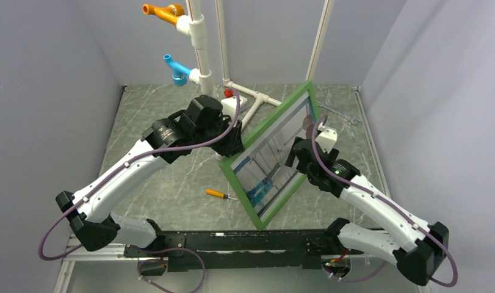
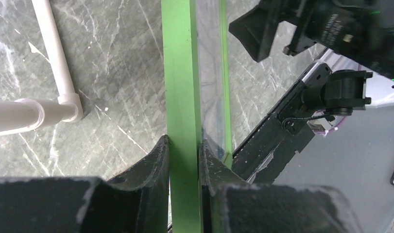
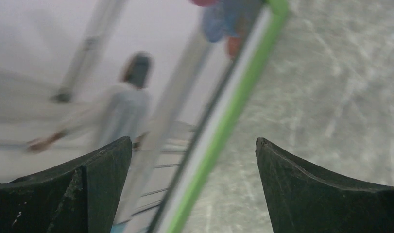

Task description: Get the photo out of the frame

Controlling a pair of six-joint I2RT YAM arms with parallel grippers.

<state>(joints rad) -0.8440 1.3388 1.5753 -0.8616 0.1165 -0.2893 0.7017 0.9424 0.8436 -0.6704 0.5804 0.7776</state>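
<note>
The frame [image 1: 263,122] is up on edge and tilted over the counter [image 1: 171,183], with the photo [image 1: 272,165] sitting inside its green rails. The left gripper [image 2: 184,160] is clamped tight on 1 rail, with 1 finger pressed to each face. The right gripper [image 3: 192,143] is spread wide at the opposite rail, its 2 fingers on either side of that edge, gripping nothing.

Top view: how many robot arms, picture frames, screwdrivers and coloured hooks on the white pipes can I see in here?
Robot arms: 2, the left arm and the right arm
Picture frames: 1, the green frame
Screwdrivers: 1, the screwdriver
Coloured hooks: 2, the orange hook and the blue hook
Total: 6
</note>
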